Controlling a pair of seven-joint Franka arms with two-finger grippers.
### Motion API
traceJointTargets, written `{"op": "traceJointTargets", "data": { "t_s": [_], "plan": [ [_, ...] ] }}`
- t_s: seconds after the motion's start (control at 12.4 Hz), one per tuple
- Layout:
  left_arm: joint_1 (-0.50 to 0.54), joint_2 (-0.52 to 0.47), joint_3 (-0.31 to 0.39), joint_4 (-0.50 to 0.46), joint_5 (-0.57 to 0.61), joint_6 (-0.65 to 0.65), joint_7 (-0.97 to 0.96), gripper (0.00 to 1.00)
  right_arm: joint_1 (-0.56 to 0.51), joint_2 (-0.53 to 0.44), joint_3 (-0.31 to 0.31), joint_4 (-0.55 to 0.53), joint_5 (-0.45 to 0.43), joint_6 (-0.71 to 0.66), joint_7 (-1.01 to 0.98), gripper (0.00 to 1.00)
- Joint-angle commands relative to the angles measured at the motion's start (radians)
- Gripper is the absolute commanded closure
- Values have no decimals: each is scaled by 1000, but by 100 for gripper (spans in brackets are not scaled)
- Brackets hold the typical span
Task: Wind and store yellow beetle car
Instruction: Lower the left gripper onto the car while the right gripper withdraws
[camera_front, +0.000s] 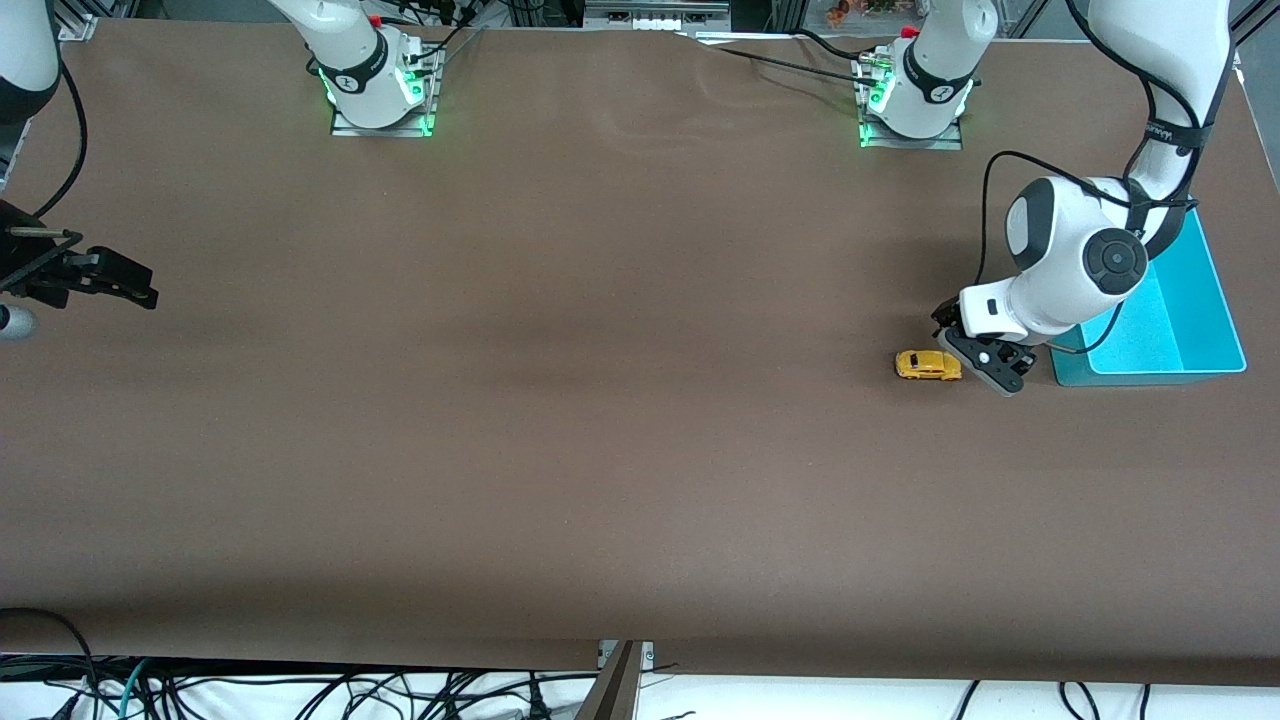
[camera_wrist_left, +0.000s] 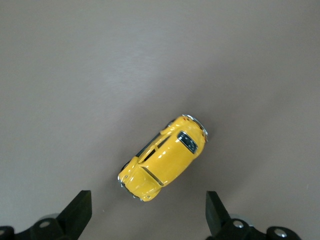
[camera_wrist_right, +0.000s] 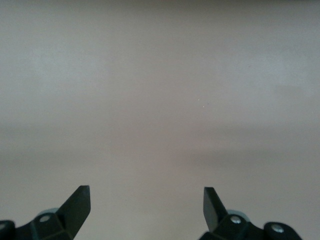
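Toward the left arm's end of the tabletop (camera_front: 600, 450): yellow beetle car (camera_front: 928, 365) resting on its wheels on the brown surface, just beside the teal bin (camera_front: 1200, 300) but outside it. Bin interior partly hidden by the left arm; visible part holds nothing. Left claw (camera_front: 985, 360) low between car and bin — fingers (camera_wrist_left: 77, 210) spread wide, gripping nothing, car lying free ahead of them in the left wrist view, not touched. Right claw (camera_front: 130, 282) waiting over the right arm's end of the tabletop — fingers (camera_wrist_right: 80, 202) parted, bare surface beneath.
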Motion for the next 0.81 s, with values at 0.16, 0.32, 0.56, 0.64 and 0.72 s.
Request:
{"op": "traceJointTargets", "data": {
  "t_s": [0.16,0.32,0.56,0.64,0.72],
  "plan": [
    [-23,75,3,-29,-3,117,336,0,10,-7,0,-18,5,-4,22,0],
    [-26,90,1,-29,-3,137,373,0,10,1,2,-9,7,-4,22,0],
    [-35,96,1,-29,-6,139,375,9,13,2,3,-5,40,-3,25,0],
    [-36,96,1,-29,-24,139,375,33,13,4,3,-3,47,0,25,0],
    [-41,96,1,-29,-26,139,375,56,13,13,3,6,47,0,24,0]
  ]
}}
